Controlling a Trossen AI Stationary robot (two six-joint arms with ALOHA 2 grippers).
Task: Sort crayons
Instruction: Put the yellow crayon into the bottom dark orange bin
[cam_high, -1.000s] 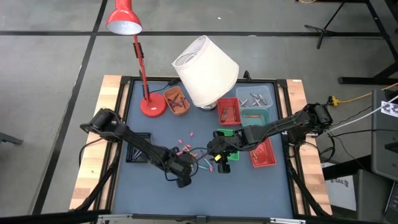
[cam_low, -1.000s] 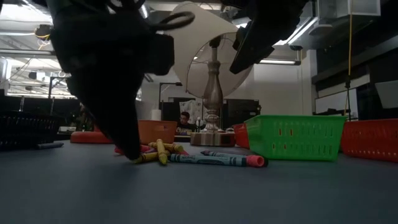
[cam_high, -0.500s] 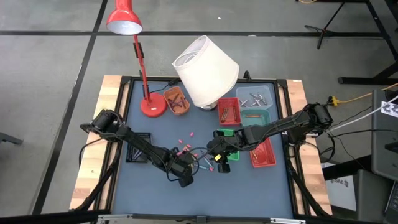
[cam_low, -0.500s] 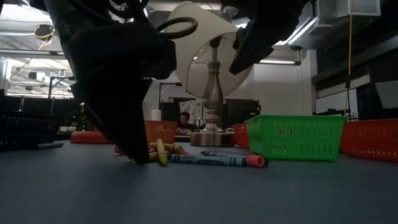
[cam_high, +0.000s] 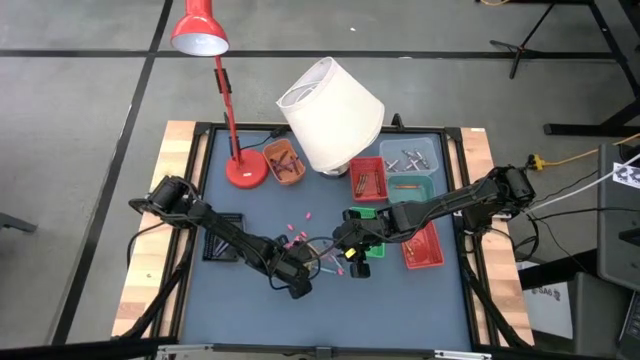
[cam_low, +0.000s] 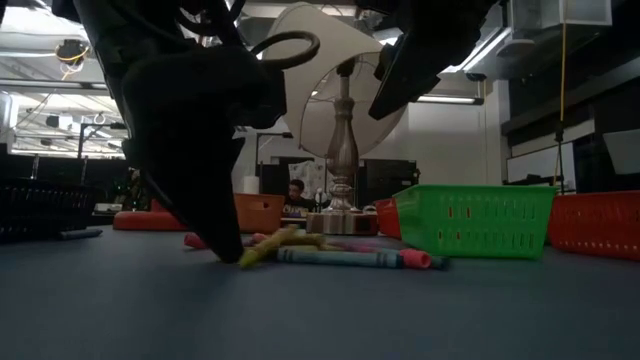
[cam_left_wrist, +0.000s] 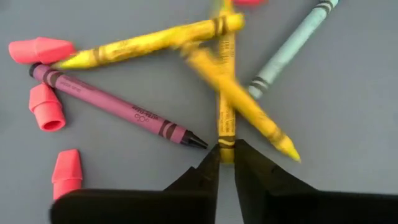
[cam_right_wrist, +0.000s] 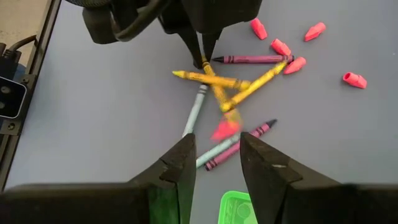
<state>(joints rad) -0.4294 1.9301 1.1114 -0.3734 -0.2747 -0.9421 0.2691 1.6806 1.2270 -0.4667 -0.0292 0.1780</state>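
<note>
Several crayons lie crossed on the blue-grey table: three yellow crayons, a purple crayon and a pale teal crayon, with pink erasers beside them. My left gripper stands at the near end of one yellow crayon and is shut on it; its fingertips also show in the low view. My right gripper hangs open above the pile and touches nothing. A second purple crayon and a pale crayon lie below it. My left gripper pinches the near end of a yellow crayon between its two fingertips. The fingers slant down from the table's left, and the crayon runs on away from them. It lies low at the table, with the other two yellow crayons crossing it.
Small trays stand around: orange, red, clear, teal, green, a second red and black. A red desk lamp and a white-shaded lamp stand at the back.
My left gripper has shut on the end of a yellow crayon while staying low at the pile. The yellow crayons have been nudged: one now lies slanted where it pointed toward the near edge, another is blurred in motion. The teal crayon has slid slightly toward the table's right edge.
</note>
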